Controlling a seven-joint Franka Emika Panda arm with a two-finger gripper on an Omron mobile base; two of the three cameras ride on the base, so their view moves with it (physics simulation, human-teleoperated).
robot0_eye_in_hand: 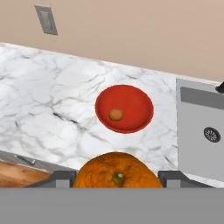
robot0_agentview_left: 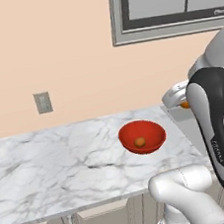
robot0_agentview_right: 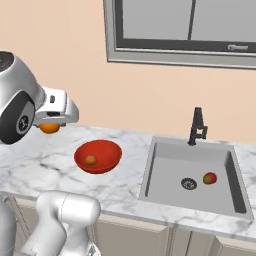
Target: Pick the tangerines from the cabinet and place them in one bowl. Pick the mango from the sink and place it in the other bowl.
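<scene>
My gripper [robot0_eye_in_hand: 117, 178] is shut on one tangerine [robot0_eye_in_hand: 116, 171], which bulges large and orange between the two fingertips. From the right base, the gripper [robot0_agentview_right: 51, 123] holds this tangerine [robot0_agentview_right: 50, 128] in the air, up and to the left of the red bowl [robot0_agentview_right: 107, 150]. In the left base view the arm hides most of the held tangerine [robot0_agentview_left: 185, 106]. A second tangerine [robot0_eye_in_hand: 116, 114] lies inside the red bowl [robot0_eye_in_hand: 140, 103]. The mango [robot0_agentview_right: 210, 178] rests on the floor of the sink [robot0_agentview_right: 165, 165], right of the drain. The other bowl is out of view.
The marble counter [robot0_agentview_left: 51, 166] runs left from the sink. A black faucet [robot0_agentview_right: 197, 126] stands behind the basin, and a window [robot0_agentview_right: 185, 30] hangs above it. A wall outlet [robot0_agentview_left: 43, 103] sits over the counter. A wood-brown surface [robot0_eye_in_hand: 17, 175] shows at the hand view's lower left.
</scene>
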